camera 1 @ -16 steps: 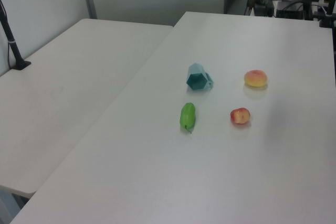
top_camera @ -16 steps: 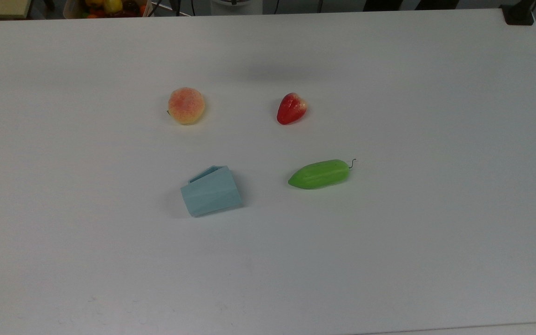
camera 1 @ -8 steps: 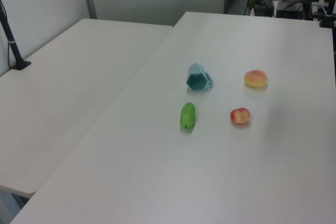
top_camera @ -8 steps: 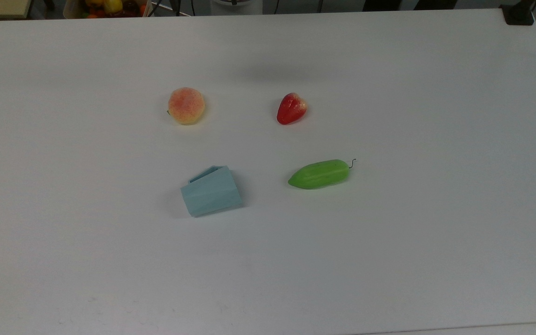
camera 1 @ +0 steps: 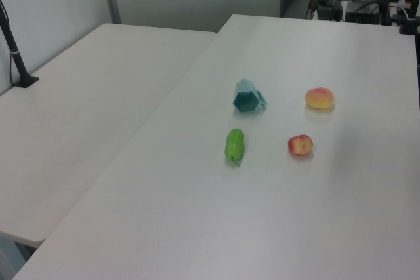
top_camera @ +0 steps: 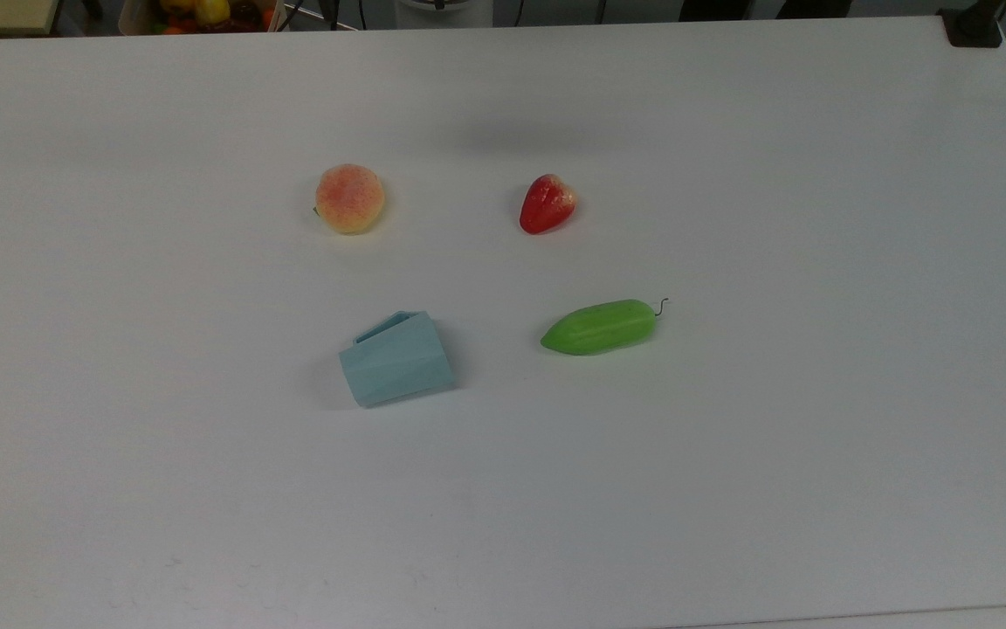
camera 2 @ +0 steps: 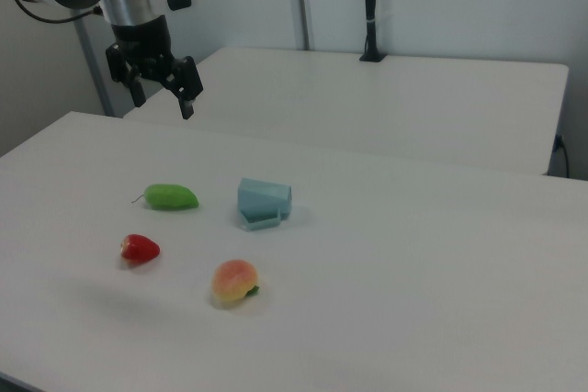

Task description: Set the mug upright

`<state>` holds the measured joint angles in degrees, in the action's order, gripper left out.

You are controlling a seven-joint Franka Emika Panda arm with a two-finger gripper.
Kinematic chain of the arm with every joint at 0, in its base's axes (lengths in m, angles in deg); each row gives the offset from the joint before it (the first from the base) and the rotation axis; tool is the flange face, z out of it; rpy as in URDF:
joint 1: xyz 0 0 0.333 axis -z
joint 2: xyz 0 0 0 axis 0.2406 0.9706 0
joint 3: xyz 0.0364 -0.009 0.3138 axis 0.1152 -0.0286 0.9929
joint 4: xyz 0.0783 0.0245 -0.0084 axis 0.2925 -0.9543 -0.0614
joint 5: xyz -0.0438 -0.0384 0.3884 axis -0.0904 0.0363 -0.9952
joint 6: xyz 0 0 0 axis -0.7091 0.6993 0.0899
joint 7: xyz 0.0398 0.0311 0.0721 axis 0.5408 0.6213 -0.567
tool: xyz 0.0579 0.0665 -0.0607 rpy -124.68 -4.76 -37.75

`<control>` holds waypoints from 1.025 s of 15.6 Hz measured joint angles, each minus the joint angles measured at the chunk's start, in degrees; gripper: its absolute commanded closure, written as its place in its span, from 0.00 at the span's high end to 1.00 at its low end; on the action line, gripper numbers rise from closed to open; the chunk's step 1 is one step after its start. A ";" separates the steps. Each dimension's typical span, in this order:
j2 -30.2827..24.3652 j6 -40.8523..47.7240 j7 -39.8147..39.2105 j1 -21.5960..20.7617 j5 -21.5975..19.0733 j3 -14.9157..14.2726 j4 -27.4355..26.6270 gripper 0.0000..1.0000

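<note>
Hovering high over the table [camera 2: 413, 254], gripper [camera 2: 163, 98] with fingers apart, holding nothing | mug [top_camera: 396, 359] on its side, well apart from it, mouth seemingly toward the top view's right | peach [top_camera: 349, 198], strawberry [top_camera: 547, 203], green vegetable [top_camera: 599, 327] nearby

No text, label, brand, number or sign can be read anywhere in these views.
</note>
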<state>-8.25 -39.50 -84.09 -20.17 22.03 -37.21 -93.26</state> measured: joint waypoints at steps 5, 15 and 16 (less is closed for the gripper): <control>0.06 0.00 0.00 -0.03 0.08 -0.02 -0.10 1.00; 5.83 -1.05 7.31 -3.47 5.15 0.13 5.69 1.00; 6.97 -1.41 10.08 -4.85 7.32 0.18 6.52 1.00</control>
<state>-1.28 -40.91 -74.01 -25.02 29.35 -37.03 -86.74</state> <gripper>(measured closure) 0.000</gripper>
